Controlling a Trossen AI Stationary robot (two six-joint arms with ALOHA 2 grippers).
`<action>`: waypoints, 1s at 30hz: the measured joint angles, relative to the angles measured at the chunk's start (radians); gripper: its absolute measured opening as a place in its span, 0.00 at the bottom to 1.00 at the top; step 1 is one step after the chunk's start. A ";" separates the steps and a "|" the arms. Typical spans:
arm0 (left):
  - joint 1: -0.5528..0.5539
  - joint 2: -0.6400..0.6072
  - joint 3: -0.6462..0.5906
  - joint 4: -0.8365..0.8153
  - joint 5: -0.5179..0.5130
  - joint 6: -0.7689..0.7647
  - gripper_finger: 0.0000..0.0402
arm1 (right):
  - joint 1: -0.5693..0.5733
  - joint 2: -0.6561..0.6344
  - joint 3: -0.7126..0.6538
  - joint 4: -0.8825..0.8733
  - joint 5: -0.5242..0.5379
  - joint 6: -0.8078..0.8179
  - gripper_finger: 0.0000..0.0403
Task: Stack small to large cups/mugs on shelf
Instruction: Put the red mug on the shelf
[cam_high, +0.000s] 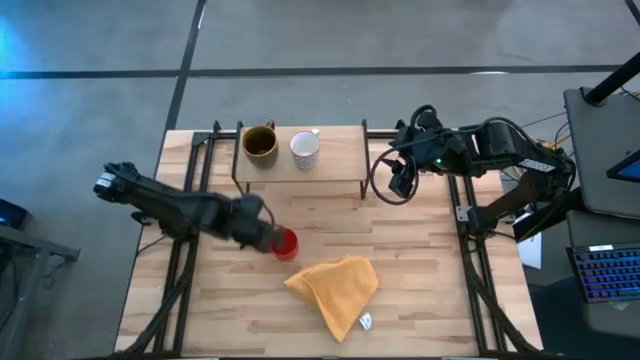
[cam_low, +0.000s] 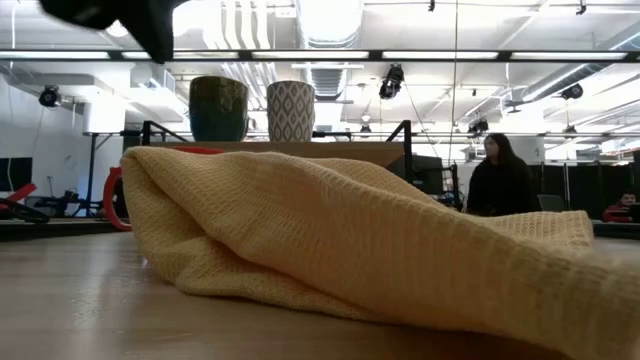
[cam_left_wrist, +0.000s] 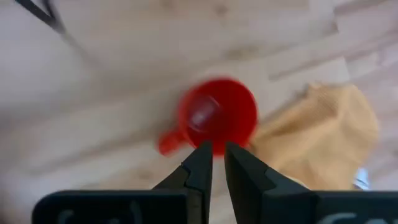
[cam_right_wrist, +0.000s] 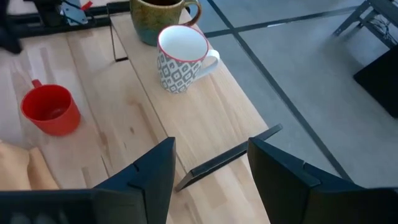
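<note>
The red mug (cam_high: 286, 244) stands upright on the tabletop in front of the shelf (cam_high: 335, 165), its handle toward the left; it also shows in the left wrist view (cam_left_wrist: 217, 117) and the right wrist view (cam_right_wrist: 50, 109). My left gripper (cam_left_wrist: 217, 160) hovers above the mug's near rim, its fingers shut to a narrow slit, touching nothing. The olive-brown mug (cam_high: 260, 143) and the white patterned mug (cam_high: 305, 148) stand side by side on the shelf's left half. My right gripper (cam_right_wrist: 211, 162) is open and empty, above the table by the shelf's right end (cam_high: 403, 180).
A crumpled yellow-orange cloth (cam_high: 335, 285) lies on the table near the front, just right of the red mug, and fills most of the low view (cam_low: 350, 230). The shelf's right half is bare (cam_right_wrist: 214, 106). A person (cam_low: 497, 185) sits in the room behind.
</note>
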 joint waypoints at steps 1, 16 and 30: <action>-0.015 -0.001 -0.037 0.062 0.015 -0.028 0.07 | 0.000 0.000 -0.005 0.000 0.000 -0.001 0.48; -0.195 0.087 -0.206 0.204 0.089 -0.391 0.07 | 0.000 -0.004 -0.013 0.001 0.000 -0.037 0.48; -0.151 0.139 -0.338 0.289 0.007 -0.471 0.07 | 0.000 -0.006 -0.014 0.002 0.000 -0.037 0.48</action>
